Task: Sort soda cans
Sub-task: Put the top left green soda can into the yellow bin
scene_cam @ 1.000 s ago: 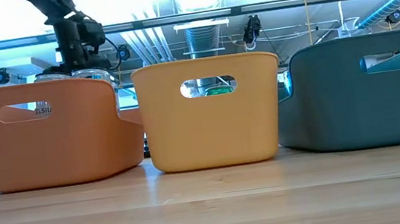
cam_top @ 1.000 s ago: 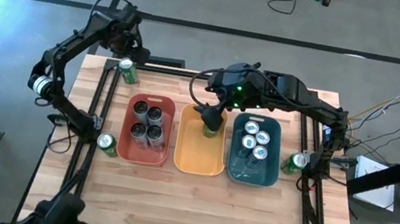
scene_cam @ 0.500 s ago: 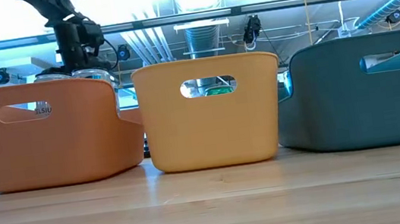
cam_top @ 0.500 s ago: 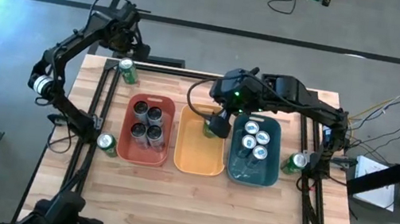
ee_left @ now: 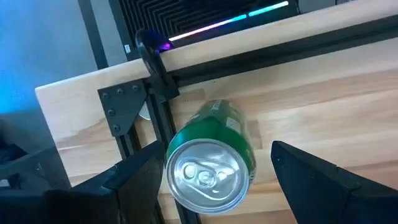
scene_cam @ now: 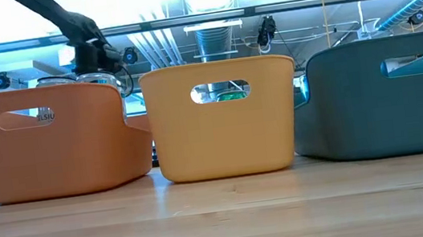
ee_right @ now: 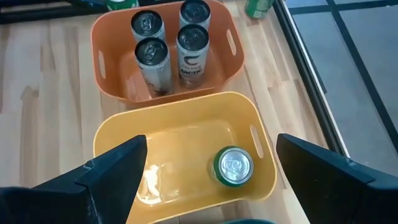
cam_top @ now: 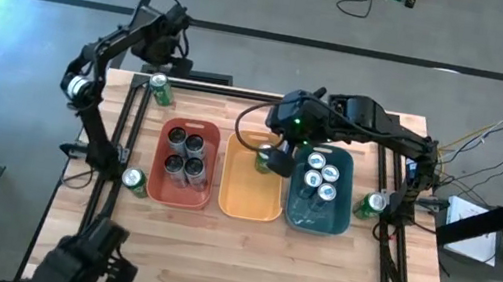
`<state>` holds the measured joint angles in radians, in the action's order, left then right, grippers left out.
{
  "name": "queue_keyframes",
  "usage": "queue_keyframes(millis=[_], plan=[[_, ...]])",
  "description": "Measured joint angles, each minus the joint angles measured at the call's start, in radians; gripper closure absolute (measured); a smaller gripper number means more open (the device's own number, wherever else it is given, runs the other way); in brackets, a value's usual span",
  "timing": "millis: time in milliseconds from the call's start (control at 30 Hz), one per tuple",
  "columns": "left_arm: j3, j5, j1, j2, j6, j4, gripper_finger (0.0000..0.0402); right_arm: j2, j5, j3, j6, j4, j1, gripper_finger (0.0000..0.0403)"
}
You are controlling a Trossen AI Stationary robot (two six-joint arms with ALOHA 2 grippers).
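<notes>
Your sort was well along: four dark cans (cam_top: pixel 185 154) in the red bin (cam_top: pixel 157 185), four silver-blue cans (cam_top: pixel 320 179) in the teal bin (cam_top: pixel 292 214), one green can (ee_right: pixel 232 165) in the yellow bin (cam_top: pixel 244 204), right gripper (ee_right: pixel 208 186) spread empty above it, left gripper (ee_left: pixel 211 183) spread around a loose green can (ee_left: pixel 212 163) at the table's far left corner, and two more green cans (cam_top: pixel 133 179) (cam_top: pixel 370 202) unsorted.

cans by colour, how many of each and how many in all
Dark cans, in the red bin: 4
Silver-blue cans, in the teal bin: 4
Green cans: 4, with one in the yellow bin and three loose on the table
Total: 12
</notes>
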<state>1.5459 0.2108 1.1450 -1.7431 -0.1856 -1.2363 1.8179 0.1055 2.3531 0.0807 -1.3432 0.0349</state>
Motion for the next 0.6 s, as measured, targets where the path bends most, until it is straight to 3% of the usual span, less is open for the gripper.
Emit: queue_keyframes(millis=[333, 600], plan=[[0.291, -0.042, 0.029, -0.270, 0.064, -0.331, 0.0122, 0.000, 0.001, -0.001, 0.070, -0.093, -0.004, 0.0049], [0.358, -0.009, 0.027, -0.374, 0.119, -0.335, 0.0116, -0.024, 0.005, -0.001, 0.095, -0.149, -0.011, 0.0056]])
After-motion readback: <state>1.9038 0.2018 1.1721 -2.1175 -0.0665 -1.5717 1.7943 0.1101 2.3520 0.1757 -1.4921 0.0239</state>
